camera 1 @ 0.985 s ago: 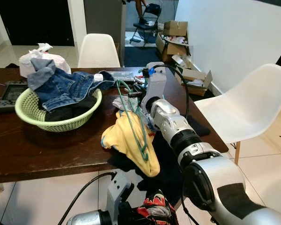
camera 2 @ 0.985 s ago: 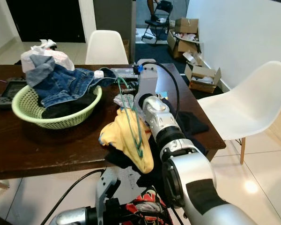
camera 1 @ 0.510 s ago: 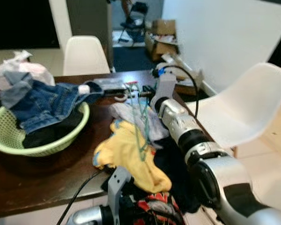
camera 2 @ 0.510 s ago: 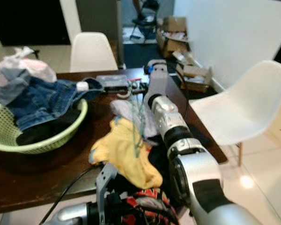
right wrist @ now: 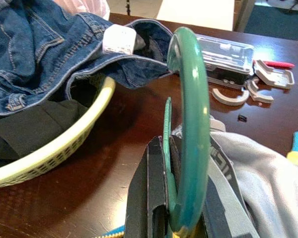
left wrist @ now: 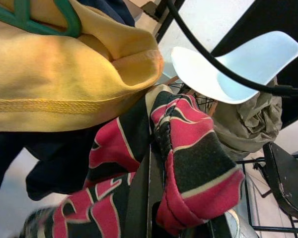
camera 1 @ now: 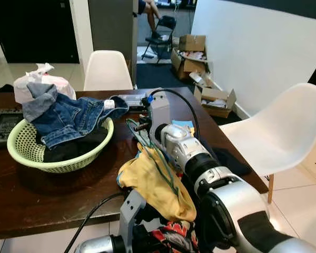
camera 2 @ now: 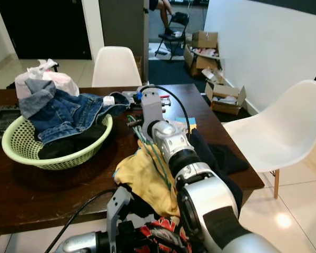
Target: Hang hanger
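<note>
A: What sits left of the green hanger (camera 1: 157, 158)?

B: A green basket (camera 1: 26, 158) on the dark table (camera 1: 52, 184), heaped with a denim jacket (camera 1: 68, 113) over dark clothes. At the table's near edge, the left gripper (left wrist: 156, 163) has its fingers pinched on a red and black striped cloth (left wrist: 188, 163).

A: And the hanger itself?

B: It lies over the middle of the table, on top of a yellow garment (camera 1: 152, 182) that droops past the near edge. The right gripper (right wrist: 176, 198) has its black fingers closed on the hanger's hook, just beside the basket.

A: To the right of the hanger?

B: Dark clothes (camera 1: 229, 158) on the table, then a white chair (camera 1: 284, 126) well apart, beside the table.
</note>
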### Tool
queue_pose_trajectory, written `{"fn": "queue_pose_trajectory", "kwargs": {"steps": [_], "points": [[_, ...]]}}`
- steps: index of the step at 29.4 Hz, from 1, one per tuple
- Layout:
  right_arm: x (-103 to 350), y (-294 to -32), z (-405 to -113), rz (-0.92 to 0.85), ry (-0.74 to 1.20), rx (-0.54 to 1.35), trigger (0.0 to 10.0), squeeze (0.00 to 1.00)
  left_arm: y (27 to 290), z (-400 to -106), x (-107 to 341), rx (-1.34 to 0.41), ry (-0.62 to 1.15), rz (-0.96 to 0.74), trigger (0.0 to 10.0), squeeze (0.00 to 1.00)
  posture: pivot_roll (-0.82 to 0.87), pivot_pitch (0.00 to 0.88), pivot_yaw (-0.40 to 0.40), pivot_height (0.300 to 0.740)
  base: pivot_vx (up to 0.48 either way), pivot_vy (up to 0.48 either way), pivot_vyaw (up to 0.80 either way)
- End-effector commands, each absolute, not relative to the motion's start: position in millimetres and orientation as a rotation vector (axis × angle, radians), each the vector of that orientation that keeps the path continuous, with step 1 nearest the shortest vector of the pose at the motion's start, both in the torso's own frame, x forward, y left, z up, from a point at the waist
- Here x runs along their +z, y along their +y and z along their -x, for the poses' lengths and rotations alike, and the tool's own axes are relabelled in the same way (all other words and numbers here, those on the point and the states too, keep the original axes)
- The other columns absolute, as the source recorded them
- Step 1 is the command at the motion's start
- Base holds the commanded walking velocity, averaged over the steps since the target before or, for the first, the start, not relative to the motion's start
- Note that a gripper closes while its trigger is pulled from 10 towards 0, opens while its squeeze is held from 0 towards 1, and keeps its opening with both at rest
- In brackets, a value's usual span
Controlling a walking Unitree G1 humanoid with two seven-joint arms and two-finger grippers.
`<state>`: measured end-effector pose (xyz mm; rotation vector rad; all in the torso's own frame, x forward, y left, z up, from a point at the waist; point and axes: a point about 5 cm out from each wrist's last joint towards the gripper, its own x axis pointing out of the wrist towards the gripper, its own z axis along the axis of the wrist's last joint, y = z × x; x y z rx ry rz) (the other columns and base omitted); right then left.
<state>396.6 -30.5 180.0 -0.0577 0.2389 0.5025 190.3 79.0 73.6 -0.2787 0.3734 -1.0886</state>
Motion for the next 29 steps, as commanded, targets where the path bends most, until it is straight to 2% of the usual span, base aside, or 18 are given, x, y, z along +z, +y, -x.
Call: {"fn": "queue_pose_trajectory", "kwargs": {"steps": [1, 7, 8, 9, 15, 16, 17, 18, 19, 22, 29], "points": [[160.1, -37.1, -392.6, 0.061, 0.325, 0.479, 10.0, 0.00, 76.9, -190.4, 77.5, -1.098, 0.356, 0.283, 10.0, 0.00, 0.12, 0.004, -0.096, 0.740, 0.000, 0.000, 0.00], [161.0, -43.2, -394.7, 0.063, 0.327, 0.442, 10.0, 0.00, 76.7, -190.6, 77.6, -1.100, 0.355, 0.280, 10.0, 0.00, 0.12, 0.004, -0.099, 0.740, 0.000, 0.000, 0.00], [161.7, -43.6, -394.9, 0.064, 0.320, 0.445, 10.0, 0.42, 76.6, -190.6, 77.5, -1.101, 0.355, 0.279, 10.0, 0.00, 0.12, 0.002, -0.099, 0.740, 0.000, 0.000, 0.00], [162.4, -43.7, -395.1, 0.061, 0.317, 0.446, 10.0, 1.00, 76.5, -190.6, 77.5, -1.102, 0.355, 0.276, 10.0, 0.00, 0.13, 0.001, -0.100, 0.740, 0.000, 0.000, 0.00], [169.0, -44.3, -397.2, 0.055, 0.283, 0.451, 10.0, 1.00, 75.9, -190.7, 77.7, -1.110, 0.351, 0.264, 10.0, 0.00, 0.13, 0.000, -0.100, 0.740, 0.000, 0.000, 0.00], [171.3, -47.0, -398.4, 0.053, 0.277, 0.448, 10.0, 0.76, 76.1, -190.7, 78.8, -1.119, 0.345, 0.255, 10.0, 0.00, 0.13, 0.000, -0.101, 0.740, 0.000, 0.000, 0.00], [171.3, -47.0, -398.4, 0.053, 0.277, 0.448, 10.0, 0.76, 76.1, -190.7, 78.8, -1.119, 0.345, 0.255, 10.0, 0.00, 0.13, 0.000, -0.101, 0.740, 0.000, 0.000, 0.00], [173.2, -49.9, -399.6, 0.052, 0.273, 0.445, 10.0, 0.24, 76.3, -190.5, 80.0, -1.129, 0.339, 0.245, 10.0, 0.00, 0.13, 0.000, -0.100, 0.740, 0.000, 0.000, 0.00], [174.5, -52.8, -400.6, 0.051, 0.270, 0.442, 10.0, 0.00, 76.7, -190.6, 80.9, -1.138, 0.335, 0.235, 10.0, 0.00, 0.12, 0.000, -0.100, 0.740, 0.000, 0.000, 0.00], [175.5, -55.6, -401.4, 0.050, 0.269, 0.440, 10.0, 0.00, 77.2, -190.6, 81.6, -1.144, 0.333, 0.226, 10.0, 0.00, 0.12, 0.000, -0.100, 0.740, 0.000, 0.000, 0.00], [194.8, -79.9, -408.4, -0.030, 0.229, 0.457, 10.0, 0.00, 81.2, -192.6, 83.0, -1.167, 0.337, 0.205, 10.0, 0.00, 0.10, 0.000, -0.088, 0.740, 0.000, 0.000, 0.00]]}}
